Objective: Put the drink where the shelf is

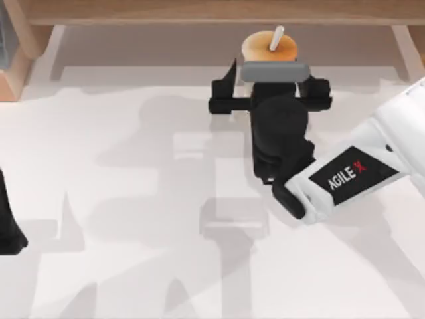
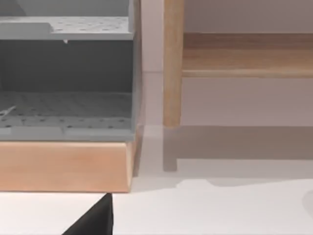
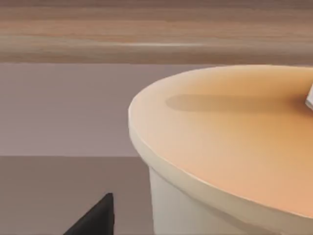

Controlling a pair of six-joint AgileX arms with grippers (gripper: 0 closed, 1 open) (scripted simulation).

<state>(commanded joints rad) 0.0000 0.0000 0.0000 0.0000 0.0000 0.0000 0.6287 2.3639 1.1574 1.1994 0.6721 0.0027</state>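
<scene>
Top view, drink (image 1: pixel 268 46): orange-tan cup with a white straw (image 1: pixel 276 38) standing out of its top; it stands on the table (image 1: pixel 133 266) at the far edge, under the front edge of the shelf (image 1: pixel 212 10), right of centre
Top view, shelf: long light-brown wooden board across the far side; a wooden side support (image 1: pixel 405 43) comes down at the right
Top view, right gripper (image 1: pixel 271 72): black, reaching in from the table's right on a white arm marked AGILEX; it sits just beside the cup on the near side; whether the jaws are parted or clasping the cup cannot be told
Top view, left arm (image 1: pixel 10 222): black part at the left edge, well apart from the cup
Left wrist view, shelf (image 2: pixel 247 55): board seen from the front with its upright support (image 2: pixel 172 63); a grey perforated rack (image 2: pixel 66 73) on a wooden base (image 2: pixel 63 166) stands beside the support
Left wrist view, left gripper (image 2: pixel 95 220): one dark fingertip at the lower edge; jaw state cannot be told
Right wrist view, drink (image 3: pixel 230 142): flat orange-tan top and pale side wall, very near; straw (image 3: pixel 310 98) at the edge
Right wrist view, shelf (image 3: pixel 156 32): wooden board above and behind the cup
</scene>
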